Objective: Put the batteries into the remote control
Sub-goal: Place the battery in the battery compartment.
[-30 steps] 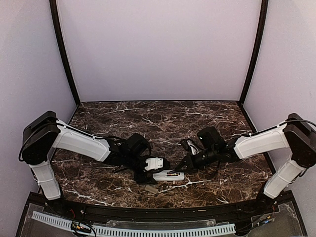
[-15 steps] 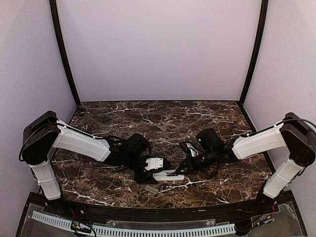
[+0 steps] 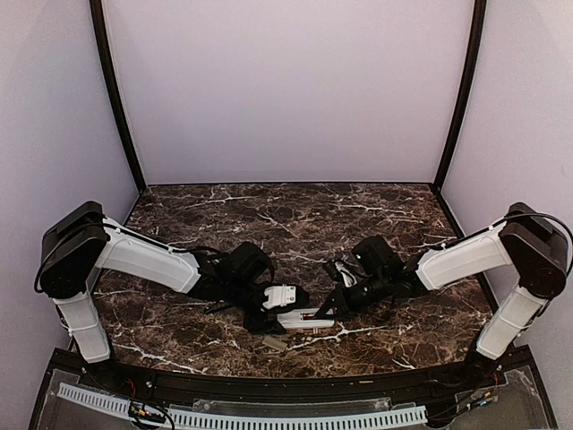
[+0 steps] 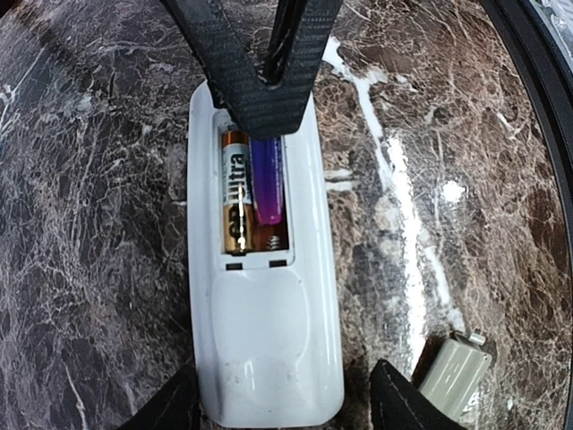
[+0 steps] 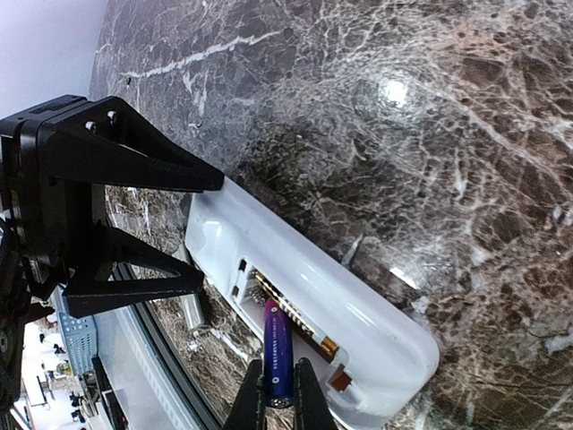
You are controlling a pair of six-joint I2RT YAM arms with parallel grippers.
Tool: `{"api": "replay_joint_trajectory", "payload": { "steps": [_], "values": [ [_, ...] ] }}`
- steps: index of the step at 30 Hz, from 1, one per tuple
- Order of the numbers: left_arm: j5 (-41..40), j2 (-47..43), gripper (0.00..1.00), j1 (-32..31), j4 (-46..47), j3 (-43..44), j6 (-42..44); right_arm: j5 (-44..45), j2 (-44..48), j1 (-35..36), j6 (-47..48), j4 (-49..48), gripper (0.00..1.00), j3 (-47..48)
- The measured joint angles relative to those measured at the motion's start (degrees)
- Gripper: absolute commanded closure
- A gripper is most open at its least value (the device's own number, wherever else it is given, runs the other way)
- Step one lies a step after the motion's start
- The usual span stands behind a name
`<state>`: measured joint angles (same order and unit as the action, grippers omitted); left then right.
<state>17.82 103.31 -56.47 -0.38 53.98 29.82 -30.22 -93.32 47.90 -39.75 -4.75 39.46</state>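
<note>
The remote control (image 4: 264,331) lies face down on the table (image 4: 107,179), so its open bay (image 4: 269,237) looks up. A gold battery (image 4: 235,202) already lies flat in one slot. The right gripper (image 5: 277,394) has its jaws pinched tight on one end of the purple battery (image 4: 267,184), and it tips the other end down into the free slot beside the gold one. The left gripper (image 4: 286,385) has its jaws apart, one on each side of the remote's end, likely so the remote cannot slide when the battery is pushed in. The grey cover (image 4: 455,376) lies close by, probably for last.
</note>
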Motion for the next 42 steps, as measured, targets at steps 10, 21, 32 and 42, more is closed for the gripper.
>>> {"api": "replay_joint_trajectory", "payload": {
  "steps": [10,21,32,42],
  "values": [
    [1.38,0.37,0.36,0.00,0.87,0.15,-1.18,0.04,-2.14,1.57,-2.60,-4.46,0.98,0.00],
    [0.79,1.40,0.37,0.00,0.33,0.28,-1.07,3.98,-2.27,2.97,-1.05,1.27,0.79,3.17],
    [0.79,1.42,0.36,0.00,0.04,0.42,-0.46,7.45,-1.57,4.24,0.90,9.35,0.66,7.19],
    [0.81,1.42,0.36,0.00,-0.35,0.55,-0.42,11.26,-0.59,4.76,3.26,16.94,0.61,10.62]
  ]
}}
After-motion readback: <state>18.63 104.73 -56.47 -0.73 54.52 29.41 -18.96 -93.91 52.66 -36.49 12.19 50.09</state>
